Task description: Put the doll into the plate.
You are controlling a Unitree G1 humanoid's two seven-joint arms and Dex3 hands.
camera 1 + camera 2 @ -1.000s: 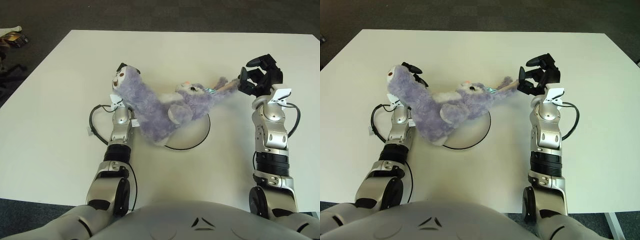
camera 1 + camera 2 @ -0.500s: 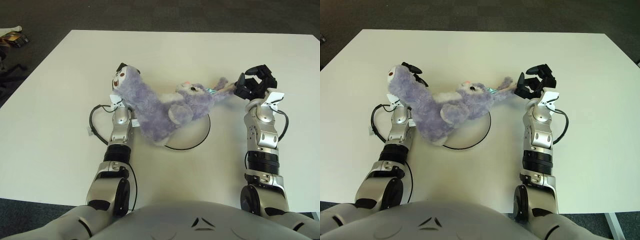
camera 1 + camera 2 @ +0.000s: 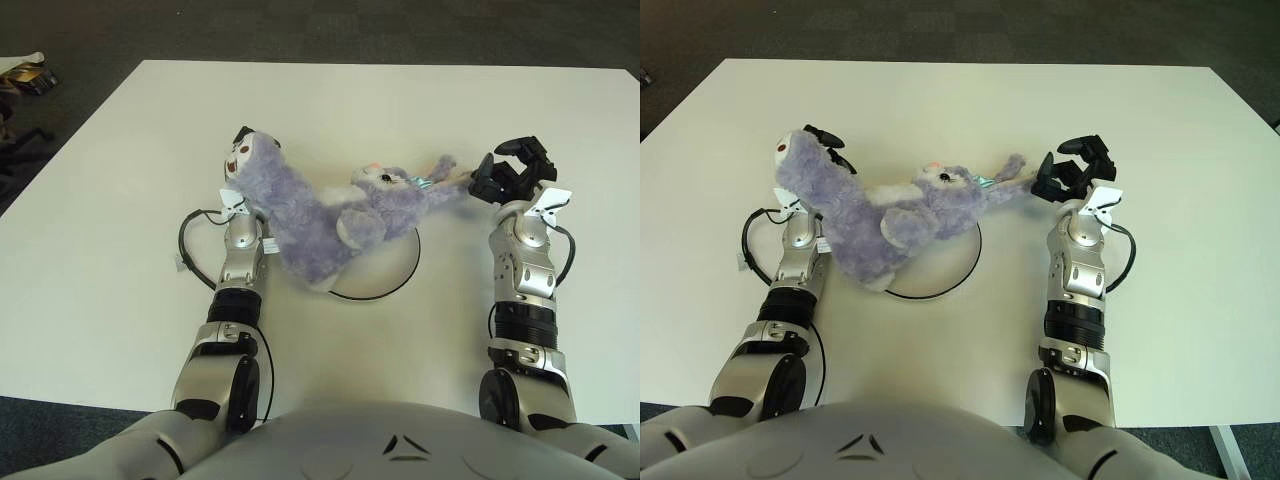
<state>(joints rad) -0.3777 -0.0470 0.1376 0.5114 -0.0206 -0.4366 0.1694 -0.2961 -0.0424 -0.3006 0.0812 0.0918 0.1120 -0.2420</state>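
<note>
While both hands' fingers pinch its ends, the fluffy purple doll (image 3: 320,215) sprawls across the plate (image 3: 395,285).

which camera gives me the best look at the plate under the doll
The right eye view: the plate shows a longer front and right arc of rim there. The left eye view shows slightly less, since the doll covers more of its left side.

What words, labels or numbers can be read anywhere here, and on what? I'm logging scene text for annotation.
None can be read.
The tag at the doll's right end, near the right hand, shows colour but no legible print.
The white tabs on both wrists look blank.
The left hand, the plate and the table show no writing.
</note>
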